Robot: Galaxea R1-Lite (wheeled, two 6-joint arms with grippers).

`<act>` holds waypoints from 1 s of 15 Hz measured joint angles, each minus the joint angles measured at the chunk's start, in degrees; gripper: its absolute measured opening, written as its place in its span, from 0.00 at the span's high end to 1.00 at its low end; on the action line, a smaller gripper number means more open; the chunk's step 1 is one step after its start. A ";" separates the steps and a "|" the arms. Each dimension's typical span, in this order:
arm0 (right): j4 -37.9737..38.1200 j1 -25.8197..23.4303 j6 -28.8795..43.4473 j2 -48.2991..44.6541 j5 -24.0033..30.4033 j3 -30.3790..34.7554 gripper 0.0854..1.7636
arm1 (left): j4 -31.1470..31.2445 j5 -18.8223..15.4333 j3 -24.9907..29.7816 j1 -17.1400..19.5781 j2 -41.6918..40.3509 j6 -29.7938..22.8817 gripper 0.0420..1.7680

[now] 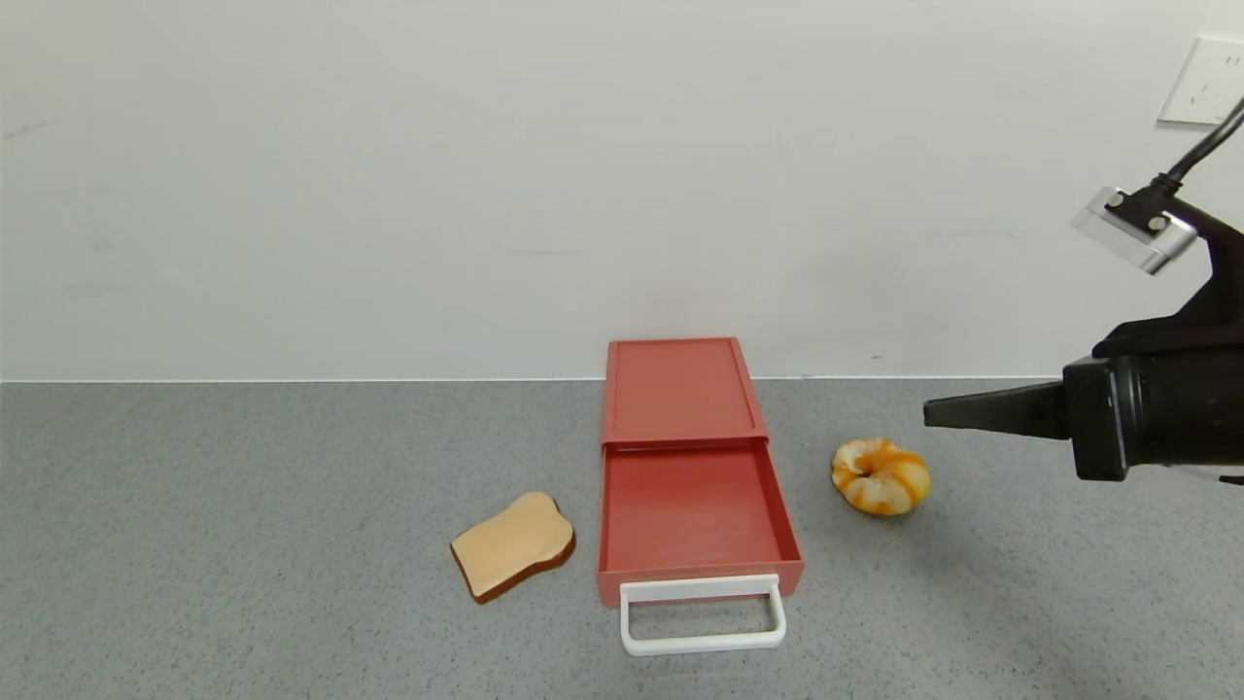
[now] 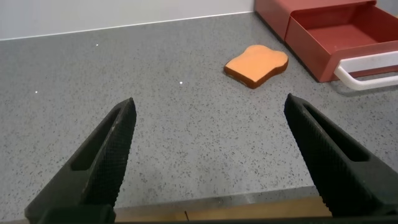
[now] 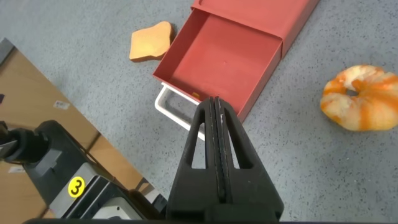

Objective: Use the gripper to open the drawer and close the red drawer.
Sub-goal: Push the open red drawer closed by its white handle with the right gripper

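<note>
The brick-red drawer (image 1: 680, 389) stands in the middle of the table with its tray (image 1: 692, 506) slid out toward me, empty, and its white loop handle (image 1: 702, 614) at the front. It also shows in the right wrist view (image 3: 217, 56) and in the left wrist view (image 2: 329, 31). My right gripper (image 1: 928, 412) is shut and empty, held in the air to the right of the drawer, above the table; its fingers (image 3: 216, 112) are pressed together. My left gripper (image 2: 208, 115) is open and empty over the table's near-left edge, out of the head view.
A toast slice (image 1: 513, 557) lies left of the tray, also in the left wrist view (image 2: 256, 64). An orange-white pastry ring (image 1: 881, 474) lies right of the tray, below my right gripper. A wall stands behind the table. A wall socket (image 1: 1203, 82) is at upper right.
</note>
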 joint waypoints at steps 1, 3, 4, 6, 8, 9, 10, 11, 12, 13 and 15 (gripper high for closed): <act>3.28 0.34 -0.13 0.72 -0.55 -2.47 0.98 | 0.02 0.00 0.00 0.00 0.00 0.02 0.03; 9.56 2.10 -0.27 3.15 -4.43 -7.61 0.98 | 0.05 0.00 0.00 0.00 0.00 0.02 0.03; 11.25 3.58 -0.24 4.58 -7.13 -9.57 0.98 | 0.02 0.00 0.00 0.00 0.00 0.05 0.03; 14.86 6.81 -0.11 7.64 -11.81 -12.48 0.98 | 0.06 0.00 0.00 0.00 0.00 0.11 0.03; 19.70 10.23 1.24 11.12 -15.21 -15.54 0.98 | 0.05 0.00 0.00 0.00 0.00 0.11 0.03; 21.53 11.75 2.88 12.80 -15.95 -16.96 0.98 | 0.05 0.00 0.00 0.00 0.00 0.13 0.03; 23.10 13.15 4.52 14.53 -16.37 -18.38 0.98 | 0.05 0.00 0.00 0.00 0.00 0.13 0.03; 24.92 14.31 5.84 16.06 -16.86 -19.54 0.98 | 0.11 0.00 0.00 0.00 0.00 0.11 0.03; 26.69 15.47 7.42 17.65 -17.34 -20.76 0.98 | 0.11 -0.02 0.00 0.00 0.00 0.13 0.03; 27.56 16.52 9.02 19.05 -17.74 -21.75 0.98 | 0.11 -0.05 0.00 0.00 0.00 0.11 0.03; 28.78 18.42 11.52 21.72 -18.21 -23.19 0.98 | 0.13 -0.07 0.00 0.00 0.00 0.13 0.03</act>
